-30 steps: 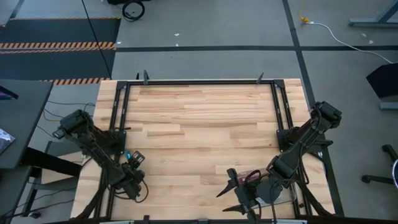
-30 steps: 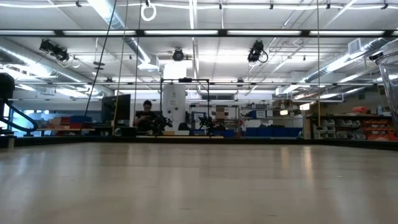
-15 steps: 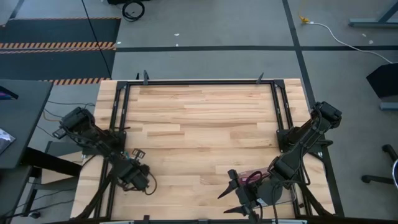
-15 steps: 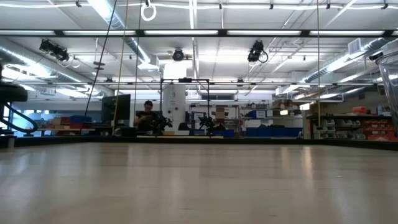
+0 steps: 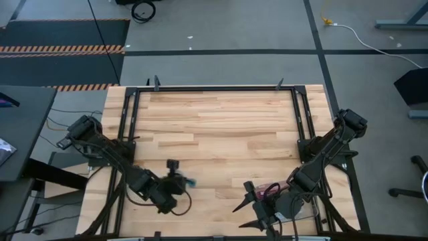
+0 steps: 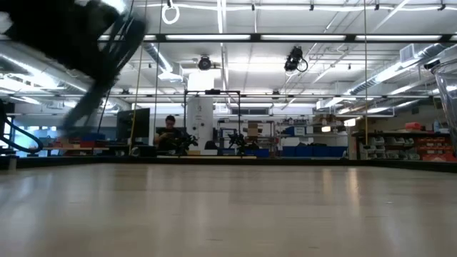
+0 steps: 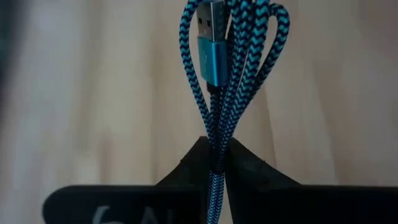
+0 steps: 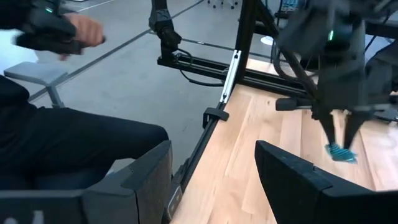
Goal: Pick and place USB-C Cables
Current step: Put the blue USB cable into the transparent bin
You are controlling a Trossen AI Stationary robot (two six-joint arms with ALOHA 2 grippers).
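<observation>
A teal braided USB-C cable bundle sticks out past the fingers of my left gripper, which is shut on it. In the high view that gripper is over the near left part of the table, the teal cable at its tip. My right gripper stands open near the table's near edge, with nothing between its fingers. A clear pack or tray with reddish contents lies just behind it. The right wrist view shows the teal cable hanging under the left arm's fingers. My left gripper pinches the folded teal bundle between its two fingers, at the gathered strands below the loops. Several strands run through the hold together. The fingers point down, and the loops and a metal plug hang past their tips over the table.
A black frame runs round the wooden table top. A seated person holding a controller is beyond the table's near edge. The wide middle and far part of the table is bare wood.
My left gripper has swung from the table's left edge toward the right and over the near part of the table, carrying the teal cable with it. In the low view the arm has come into sight, blurred, at the upper left.
</observation>
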